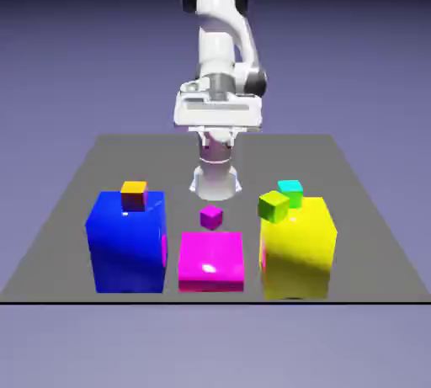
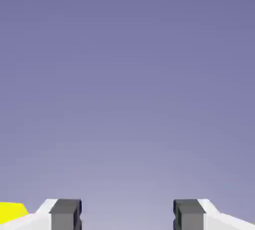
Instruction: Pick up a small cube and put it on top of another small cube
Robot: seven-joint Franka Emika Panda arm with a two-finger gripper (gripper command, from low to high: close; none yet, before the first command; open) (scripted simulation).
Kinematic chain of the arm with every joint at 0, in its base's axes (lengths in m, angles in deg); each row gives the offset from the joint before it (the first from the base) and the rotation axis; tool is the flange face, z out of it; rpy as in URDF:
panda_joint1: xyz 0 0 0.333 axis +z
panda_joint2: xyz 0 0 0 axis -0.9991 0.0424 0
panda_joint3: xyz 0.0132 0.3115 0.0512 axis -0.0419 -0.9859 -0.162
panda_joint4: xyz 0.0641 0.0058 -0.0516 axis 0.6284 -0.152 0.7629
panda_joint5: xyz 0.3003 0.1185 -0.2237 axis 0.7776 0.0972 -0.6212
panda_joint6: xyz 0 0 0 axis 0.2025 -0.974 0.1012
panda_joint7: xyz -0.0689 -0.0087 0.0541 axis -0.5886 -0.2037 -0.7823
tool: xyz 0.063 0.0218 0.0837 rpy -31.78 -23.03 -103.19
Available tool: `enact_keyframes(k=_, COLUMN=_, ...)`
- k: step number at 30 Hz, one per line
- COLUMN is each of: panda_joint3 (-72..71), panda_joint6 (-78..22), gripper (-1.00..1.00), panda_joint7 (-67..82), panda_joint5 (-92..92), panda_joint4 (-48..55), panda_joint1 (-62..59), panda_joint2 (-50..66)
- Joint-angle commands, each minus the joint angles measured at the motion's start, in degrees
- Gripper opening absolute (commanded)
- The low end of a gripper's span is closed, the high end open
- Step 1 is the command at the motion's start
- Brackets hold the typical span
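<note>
Going from the magenta block: left of it we've got the blue block carrying a small orange cube. Just behind it sits the small purple cube. Right, the yellow block carries green and cyan cubes. Our gripper is spread wide, nothing in it.

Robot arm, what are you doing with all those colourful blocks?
Nothing is picked up yet. The white robot arm holds its gripper open and empty, pointed at the plain backdrop. On the grey table wait a small orange cube on a big blue block, a small purple cube behind a flat magenta block, and small green and cyan cubes on a big yellow block.
</note>
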State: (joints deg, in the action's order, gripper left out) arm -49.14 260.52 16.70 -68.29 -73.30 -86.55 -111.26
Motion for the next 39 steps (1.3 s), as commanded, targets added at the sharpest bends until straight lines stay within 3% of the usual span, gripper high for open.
enact_keyframes(k=1, panda_joint3=1.24, panda_joint6=-2.50, gripper=0.00, panda_joint7=-1.06, panda_joint5=0.88, panda_joint4=-0.59, panda_joint1=0.27, panda_joint2=1.72)
enact_keyframes(k=14, panda_joint3=16.93, panda_joint6=-33.99, gripper=0.00, panda_joint7=-14.38, panda_joint5=12.05, panda_joint4=-7.98, panda_joint1=3.68, panda_joint2=23.47)
enact_keyframes(k=23, panda_joint3=5.86, panda_joint6=-20.34, gripper=0.00, panda_joint7=-0.89, panda_joint5=31.64, panda_joint4=-7.71, panda_joint1=0.73, panda_joint2=39.75)
enact_keyframes(k=24, panda_joint3=5.86, panda_joint6=-20.34, gripper=-1.00, panda_joint7=-0.89, panda_joint5=31.65, panda_joint4=-7.71, panda_joint1=0.73, panda_joint2=39.75)
enact_keyframes(k=33, panda_joint3=16.93, panda_joint6=-33.99, gripper=-1.00, panda_joint7=-14.38, panda_joint5=12.05, panda_joint4=-7.98, panda_joint1=3.68, panda_joint2=23.48)
enact_keyframes(k=39, panda_joint3=6.56, panda_joint6=-40.98, gripper=-1.00, panda_joint7=-25.63, panda_joint5=16.93, panda_joint4=1.07, panda_joint1=-1.59, panda_joint2=21.83)
